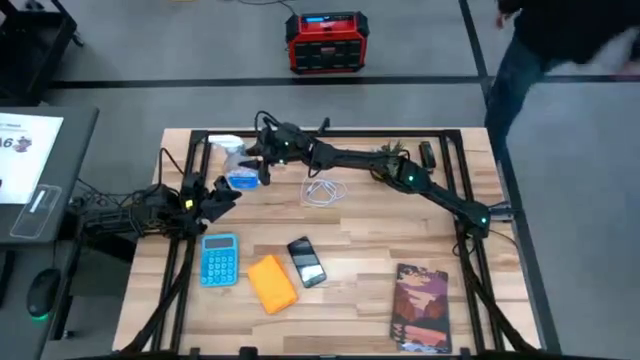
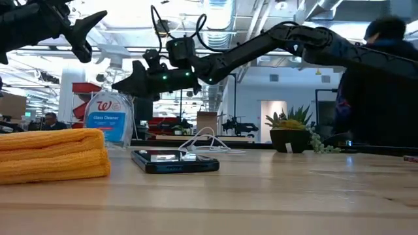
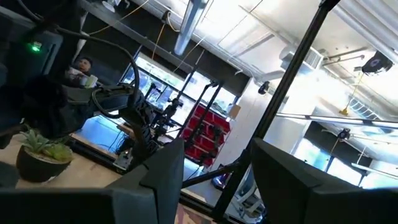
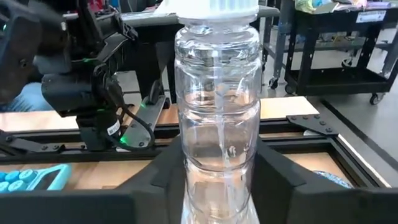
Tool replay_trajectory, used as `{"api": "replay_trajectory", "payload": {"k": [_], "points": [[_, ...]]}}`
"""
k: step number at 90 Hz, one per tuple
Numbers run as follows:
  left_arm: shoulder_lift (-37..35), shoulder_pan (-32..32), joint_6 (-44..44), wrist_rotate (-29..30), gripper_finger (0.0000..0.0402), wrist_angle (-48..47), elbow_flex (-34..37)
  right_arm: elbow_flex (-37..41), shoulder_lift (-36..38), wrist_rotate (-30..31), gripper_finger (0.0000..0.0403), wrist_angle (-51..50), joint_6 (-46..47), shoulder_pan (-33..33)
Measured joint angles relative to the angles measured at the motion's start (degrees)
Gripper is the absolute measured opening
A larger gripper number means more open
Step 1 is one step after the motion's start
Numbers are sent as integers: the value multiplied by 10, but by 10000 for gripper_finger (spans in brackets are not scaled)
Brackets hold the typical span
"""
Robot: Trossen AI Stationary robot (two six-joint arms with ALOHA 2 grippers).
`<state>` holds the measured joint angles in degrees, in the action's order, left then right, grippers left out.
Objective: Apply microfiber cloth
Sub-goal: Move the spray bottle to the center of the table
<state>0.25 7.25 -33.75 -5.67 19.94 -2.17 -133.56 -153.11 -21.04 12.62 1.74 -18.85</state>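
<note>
Grey floor [image 1: 200, 70], red-black box [image 1: 325, 42] beyond table; bright ceiling lights [image 2: 215, 13], potted plant [image 2: 290, 134], person [image 2: 379, 85].

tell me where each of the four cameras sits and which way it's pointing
High view: overhead, straight down on the table; both arms show.
Low view: at tabletop height, level across the microfiber cloth and smartphone; arms enter above.
Left wrist view: tilted up at the ceiling; left gripper open.
Right wrist view: facing the spray bottle, right gripper around it.
Shared: high and low both show the bottle, cloth and phone.
</note>
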Motion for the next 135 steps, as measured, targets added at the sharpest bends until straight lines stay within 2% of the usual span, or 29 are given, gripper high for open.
{"api": "replay_trajectory", "payload": {"k": [16,35,49,64,82,97,113,128,135], "points": [[0,0,-7,0,162,0,0,0,23,1,109,-56,11,-1],[0,0,-11,0,162,0,0,1,78,16,109,-176,-38,0],[0,0,-12,0,162,0,0,1,142,52,108,-281,-97,9],[0,0,-12,0,162,0,0,-1,223,51,108,-385,-134,25],[0,0,-12,0,162,-14,0,1,287,52,108,-598,-185,62],[0,0,-11,0,162,-38,0,0,349,63,108,-741,-179,109],[0,0,-10,0,162,-40,0,1,406,152,108,-818,-145,181],[0,0,-2,0,162,-40,0,3,473,296,108,-897,-69,249],[0,0,0,0,162,-40,0,41,513,363,108,-906,-19,284]]}}
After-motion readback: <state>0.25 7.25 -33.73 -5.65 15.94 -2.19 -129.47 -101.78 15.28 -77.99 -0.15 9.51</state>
